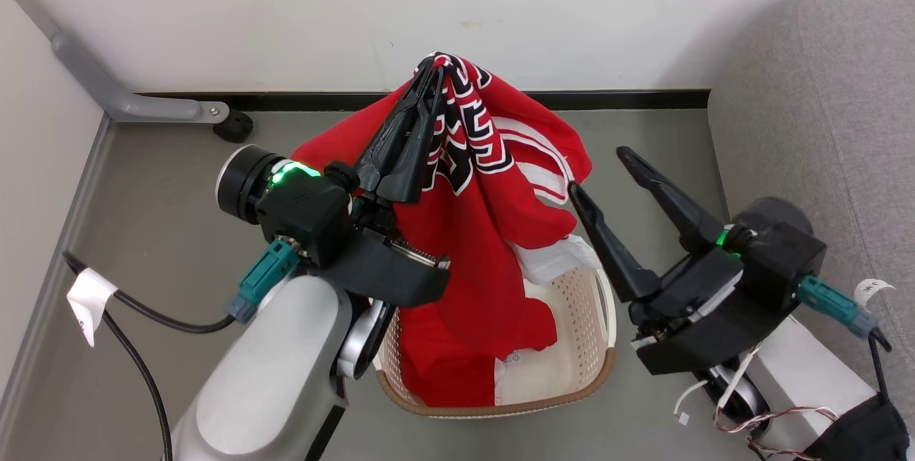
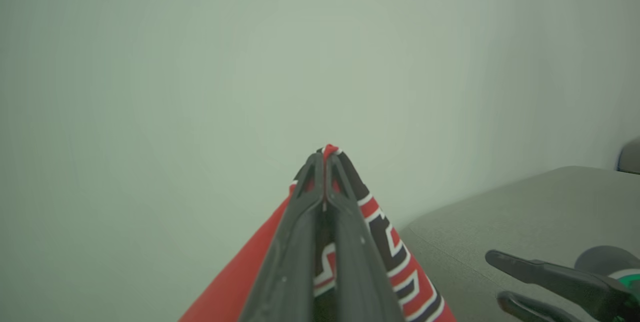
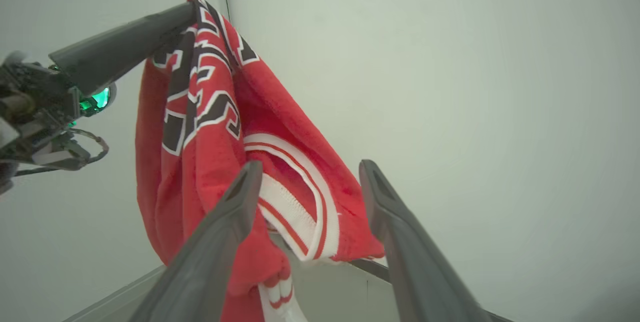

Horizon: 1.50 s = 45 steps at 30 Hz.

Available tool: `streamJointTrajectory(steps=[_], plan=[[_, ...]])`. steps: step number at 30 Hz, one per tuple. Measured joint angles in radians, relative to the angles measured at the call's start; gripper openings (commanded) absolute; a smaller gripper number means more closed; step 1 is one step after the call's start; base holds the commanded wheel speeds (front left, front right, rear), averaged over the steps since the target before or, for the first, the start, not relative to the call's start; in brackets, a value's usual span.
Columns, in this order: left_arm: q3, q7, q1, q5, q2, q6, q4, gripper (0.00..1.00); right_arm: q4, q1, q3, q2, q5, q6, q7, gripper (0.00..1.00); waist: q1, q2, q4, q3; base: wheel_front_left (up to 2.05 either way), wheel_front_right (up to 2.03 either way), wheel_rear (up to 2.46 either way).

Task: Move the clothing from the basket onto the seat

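The jersey [image 1: 486,232] is hanging with its lower folds trailing into the basket [image 1: 572,375] at lower centre. Swung toward the seat [image 1: 822,125] at the right edge, it could be snagging and dragging the basket along. The left hand [image 1: 429,78], upper centre, is pinching the jersey with its fingers closed, while the right hand [image 1: 600,171] is gaping wide, holding nothing.

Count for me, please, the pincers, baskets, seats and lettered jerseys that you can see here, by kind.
Pincers: 2, the left pincer and the right pincer
Basket: 1
Seat: 1
Jersey: 1
Total: 5
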Motion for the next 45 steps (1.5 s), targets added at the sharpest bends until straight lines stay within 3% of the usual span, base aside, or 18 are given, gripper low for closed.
streamJointTrajectory(steps=[6,15,33,34,35,36,37,38,45], plan=[[0.000,0.000,0.000,0.002,-0.009,-0.001,-0.001,0.00,-0.074,-0.031,0.102,-0.019,0.004,0.000,0.000,1.00,0.0000,0.0000,0.002,0.005,0.00,0.00,0.00],[-0.008,0.000,0.000,0.008,-0.031,-0.011,-0.013,0.00,-0.047,-0.107,0.214,-0.033,0.011,0.000,0.000,1.00,0.0000,0.0000,0.013,0.013,0.00,0.00,0.00],[-0.025,0.000,-0.001,0.008,-0.059,-0.028,-0.020,0.00,0.158,-0.196,0.232,-0.005,-0.016,0.000,0.000,1.00,0.0000,0.0000,0.055,0.038,0.00,0.00,0.00],[-0.025,0.000,-0.001,0.008,-0.061,-0.028,-0.020,0.00,0.170,-0.198,0.239,-0.002,-0.016,0.000,0.000,0.83,0.0000,0.0000,0.056,0.039,0.00,0.00,0.00],[-0.025,0.000,-0.001,0.008,-0.062,-0.028,-0.020,0.00,0.181,-0.202,0.246,0.001,-0.016,0.000,0.000,0.83,0.0000,0.0000,0.057,0.039,0.00,0.00,0.00],[-0.025,0.000,-0.001,0.008,-0.063,-0.028,-0.020,0.00,0.201,-0.212,0.256,0.008,-0.016,0.000,0.000,0.50,0.0001,0.0000,0.059,0.041,0.00,0.00,0.00],[-0.025,0.000,-0.001,0.008,-0.064,-0.028,-0.019,0.00,0.208,-0.215,0.257,0.012,-0.016,0.000,0.000,0.10,0.0000,0.0000,0.060,0.041,0.00,0.00,0.00],[-0.025,0.000,-0.001,0.008,-0.064,-0.028,-0.019,0.00,0.218,-0.220,0.258,0.016,-0.016,0.000,0.000,0.00,0.0001,0.0000,0.060,0.041,0.00,0.00,0.00],[-0.022,0.000,0.000,0.008,-0.067,-0.036,-0.007,0.00,0.239,-0.236,0.267,0.027,-0.001,0.000,0.000,0.00,0.0001,0.0000,0.060,0.043,0.00,0.00,0.00]])
